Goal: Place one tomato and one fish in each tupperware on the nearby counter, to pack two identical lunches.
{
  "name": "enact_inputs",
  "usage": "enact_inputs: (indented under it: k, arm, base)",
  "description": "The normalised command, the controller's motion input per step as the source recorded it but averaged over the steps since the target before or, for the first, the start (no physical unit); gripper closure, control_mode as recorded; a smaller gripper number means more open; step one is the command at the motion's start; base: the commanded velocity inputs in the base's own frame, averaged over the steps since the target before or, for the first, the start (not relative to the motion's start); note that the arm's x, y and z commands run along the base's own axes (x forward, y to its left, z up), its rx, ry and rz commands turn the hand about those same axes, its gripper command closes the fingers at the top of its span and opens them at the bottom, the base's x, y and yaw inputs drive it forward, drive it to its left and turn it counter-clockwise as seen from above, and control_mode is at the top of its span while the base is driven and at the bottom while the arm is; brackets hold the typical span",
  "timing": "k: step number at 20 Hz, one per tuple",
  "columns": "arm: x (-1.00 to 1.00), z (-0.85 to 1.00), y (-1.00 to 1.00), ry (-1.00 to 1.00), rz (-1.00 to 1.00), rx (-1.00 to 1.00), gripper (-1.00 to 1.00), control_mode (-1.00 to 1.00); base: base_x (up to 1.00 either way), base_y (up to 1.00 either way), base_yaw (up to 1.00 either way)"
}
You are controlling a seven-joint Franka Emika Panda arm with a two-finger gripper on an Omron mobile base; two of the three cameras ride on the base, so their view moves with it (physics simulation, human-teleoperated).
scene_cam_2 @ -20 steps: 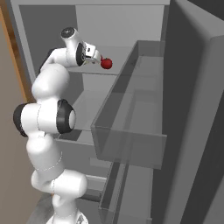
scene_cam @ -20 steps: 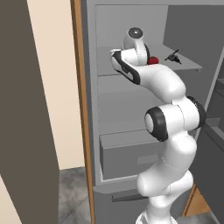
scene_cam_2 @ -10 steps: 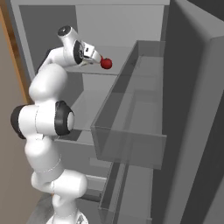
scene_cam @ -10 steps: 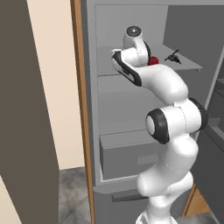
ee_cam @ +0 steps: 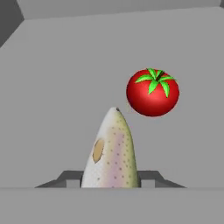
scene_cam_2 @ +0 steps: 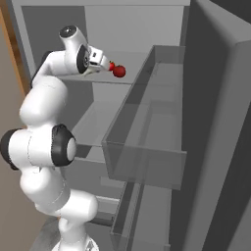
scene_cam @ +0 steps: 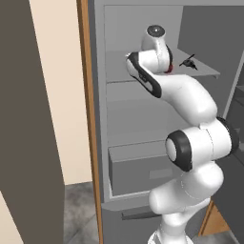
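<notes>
Fish x1 clamped in tool, tomato x1 just beyond on fridge shelf.

the arm is built of glossy white rounded shells, fat and tube-like, swelling at the bends and joined by dark, near-black rings and round caps with a soft sheen. a black band curves along the edge of the white upper link, and the wrist ends in a white knob with a dark grey disc on top. the hand is a small white block with dark sides beside a black collar.
</notes>
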Motion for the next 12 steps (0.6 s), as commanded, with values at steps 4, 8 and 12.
enact_inputs:
  k: [4,8,12]
  arm:
    - [-0.78,-0.01,0.00,-0.06,0.35,0.00,1.00,-1.00]
    - [-0.88,-0.01,0.00,-0.05,0.33,0.00,1.00,-1.00]
    - [-1.00,0.00,-0.08,-0.14,0.13,0.00,1.00,-1.00]
  base:
    - [0.00,0.00,0.00]
    - [0.00,0.00,0.00]
    - [0.00,0.00,0.00]
